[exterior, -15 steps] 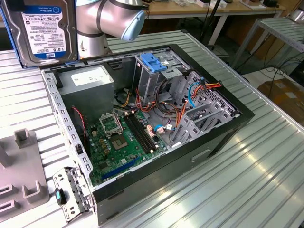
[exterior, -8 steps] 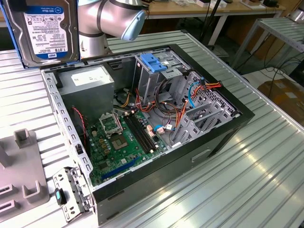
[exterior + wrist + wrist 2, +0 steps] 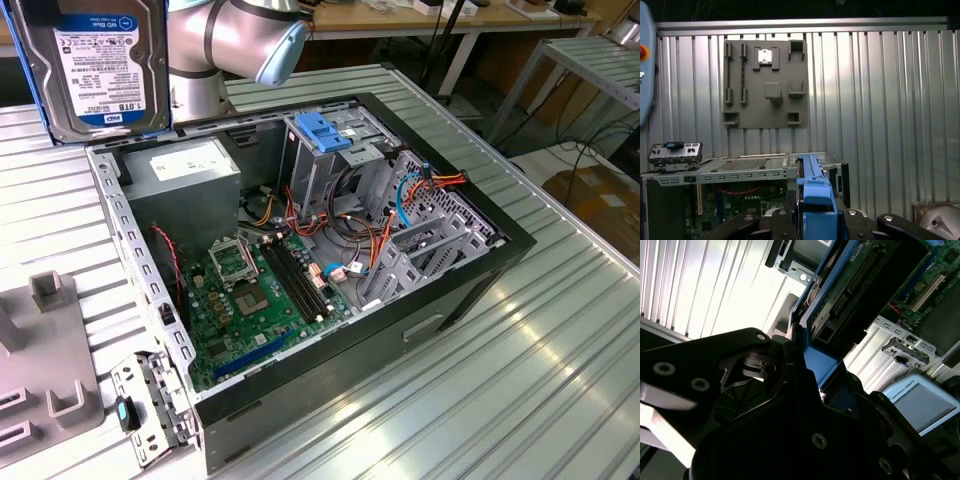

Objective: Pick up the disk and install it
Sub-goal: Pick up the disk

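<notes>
Held up in the gripper point(image 3: 815, 222), which is clenched on its blue bracket, the disk point(image 3: 95, 65) is clear of the counter point(image 3: 520, 400). Pick-up looks done; installing remains, with the open computer case point(image 3: 470, 290) below the gripper, well apart.

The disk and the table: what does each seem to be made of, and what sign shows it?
The disk: likely metal, grey with a dull sheen at its rim; its bracket looks like smooth blue plastic. The table: probably bare aluminium, ribbed, reflecting light brightly.
</notes>
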